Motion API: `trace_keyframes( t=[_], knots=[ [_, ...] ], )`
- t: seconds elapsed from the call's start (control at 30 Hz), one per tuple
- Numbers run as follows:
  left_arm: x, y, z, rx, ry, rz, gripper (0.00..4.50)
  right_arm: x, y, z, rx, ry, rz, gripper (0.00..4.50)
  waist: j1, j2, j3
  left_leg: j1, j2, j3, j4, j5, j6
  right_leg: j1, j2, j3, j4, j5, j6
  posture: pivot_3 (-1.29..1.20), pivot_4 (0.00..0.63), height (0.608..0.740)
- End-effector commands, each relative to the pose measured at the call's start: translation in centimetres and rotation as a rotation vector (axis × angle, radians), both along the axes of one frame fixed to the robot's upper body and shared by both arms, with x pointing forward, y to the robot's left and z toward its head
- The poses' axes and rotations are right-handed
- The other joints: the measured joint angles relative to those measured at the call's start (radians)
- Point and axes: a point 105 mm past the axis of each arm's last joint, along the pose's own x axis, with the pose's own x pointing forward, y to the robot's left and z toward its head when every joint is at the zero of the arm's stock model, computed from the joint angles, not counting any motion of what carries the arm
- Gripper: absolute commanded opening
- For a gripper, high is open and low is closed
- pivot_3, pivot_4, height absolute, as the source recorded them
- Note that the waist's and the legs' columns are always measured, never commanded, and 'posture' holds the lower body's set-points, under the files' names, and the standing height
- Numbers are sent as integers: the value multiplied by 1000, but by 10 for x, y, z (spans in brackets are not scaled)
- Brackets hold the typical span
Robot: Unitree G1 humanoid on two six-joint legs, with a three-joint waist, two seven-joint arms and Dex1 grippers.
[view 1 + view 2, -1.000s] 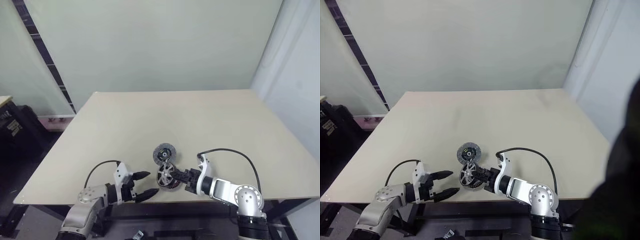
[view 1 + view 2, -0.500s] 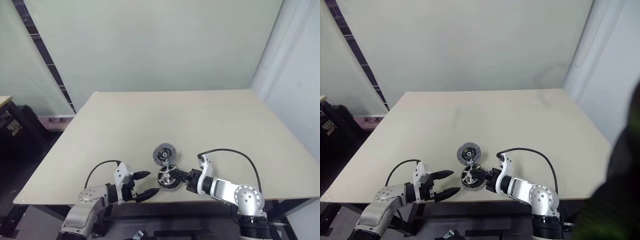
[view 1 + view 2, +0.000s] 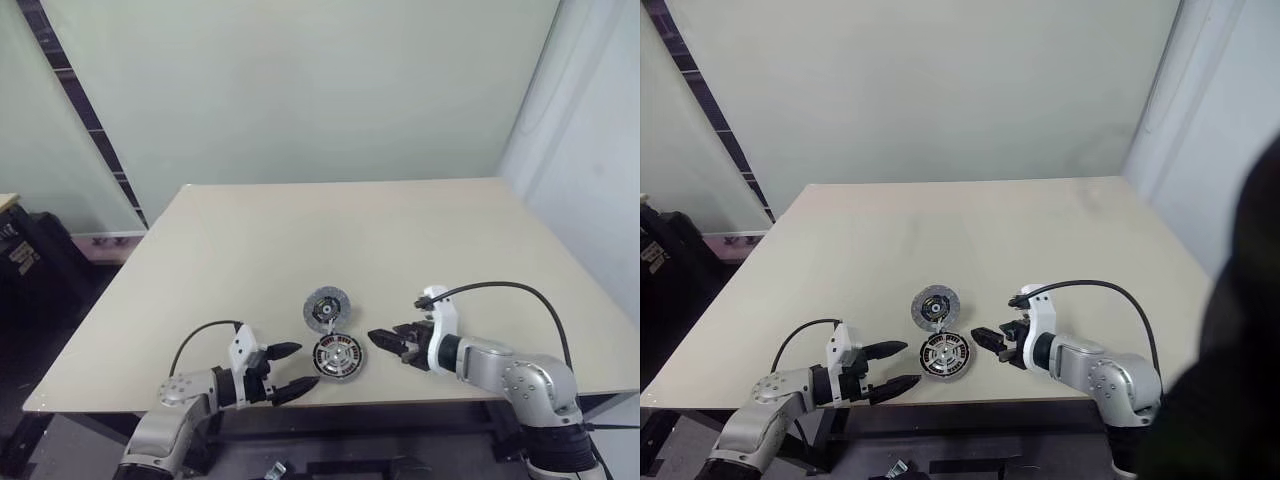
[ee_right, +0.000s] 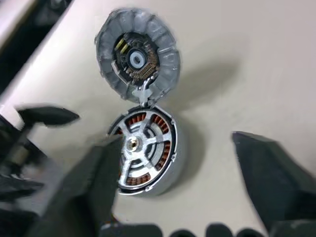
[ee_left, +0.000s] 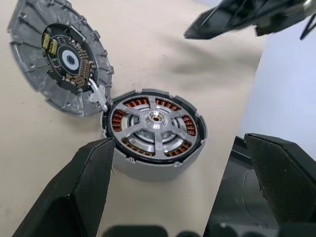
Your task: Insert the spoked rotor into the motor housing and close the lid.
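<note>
The lid, a grey finned disc with a dark inside and a bluish centre, lies near the table's front. Just in front of it and touching it stands the motor housing [image 5: 117, 120], its copper windings showing through the cut-outs of the silver spoked rotor, which lies flat inside. My left gripper [image 3: 306, 364] is open, just left of the rotor, with nothing between its fingers. My right gripper [image 3: 383, 342] is open and empty, a short way right of the rotor and pointing at it.
The beige table [image 3: 350, 230] stretches far behind the parts. Its front edge [image 3: 400, 402] runs just under both grippers. A black cable [image 3: 500, 287] loops over my right arm. Dark boxes [image 3: 25, 260] stand on the floor beyond the table's left side.
My right gripper let go of the spoked rotor, which went from tilted to lying flat in the housing. That gripper then drew back to the right and rolled. My left gripper stayed put.
</note>
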Motion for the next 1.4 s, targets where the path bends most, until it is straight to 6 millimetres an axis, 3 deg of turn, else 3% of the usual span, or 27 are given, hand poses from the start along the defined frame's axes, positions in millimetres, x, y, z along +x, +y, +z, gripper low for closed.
trace_keyframes(
  t=[0.03,0.17,0.27,0.4,0.5,0.7,0.87,0.97,1.33,1.4],
  knots=[
    [7,-1,14,-14,-56,-6,4500,5,30,3,-61,-171,96,2498,1,0,0,0,0,0,0,0,0,0,0,0,0,0,0,0,0,740],
    [7,0,15,-9,-57,-1,4500,6,50,-8,-92,-250,157,1011,5,-3,1,-1,-1,0,1,0,0,0,-1,0,0,0,0,0,0,740],
    [6,2,16,-6,-62,5,4500,3,55,-30,-127,-229,177,26,6,-5,1,-1,-2,0,2,0,0,1,-2,0,-1,0,0,0,0,740],
    [5,2,17,-6,-65,10,4500,-7,49,-64,-219,-176,217,26,7,-6,1,-1,-2,0,2,0,0,1,-2,0,0,0,0,0,0,740],
    [3,2,17,-5,-64,14,4500,-9,48,-68,-210,-168,213,26,7,-7,0,1,-1,-1,1,0,0,2,-2,0,0,0,0,0,0,740],
    [2,3,16,0,-58,17,4500,3,49,-33,-99,-236,175,26,7,-8,-1,2,-1,-1,2,0,0,3,-1,0,1,0,0,0,0,740],
    [3,2,15,3,-54,13,4500,4,49,-1,-121,-325,273,26,16,-8,-1,0,-2,-1,2,0,0,1,-2,0,1,0,0,0,0,740],
    [5,0,15,-1,-57,9,4500,-7,46,1,-246,-350,437,645,22,-8,-1,0,-2,-1,2,0,0,1,-2,0,1,0,0,0,0,740],
    [2,-2,11,7,-54,0,4500,-29,39,2,-530,-385,793,4477,27,-9,-1,0,-2,-1,3,0,0,2,-2,-1,0,0,0,0,0,740],
    [1,-2,9,9,-49,-1,4500,-31,39,1,-556,-384,832,4477,27,-9,-1,0,-2,-1,3,0,0,2,-2,-2,1,0,0,0,0,740]
  ],
)
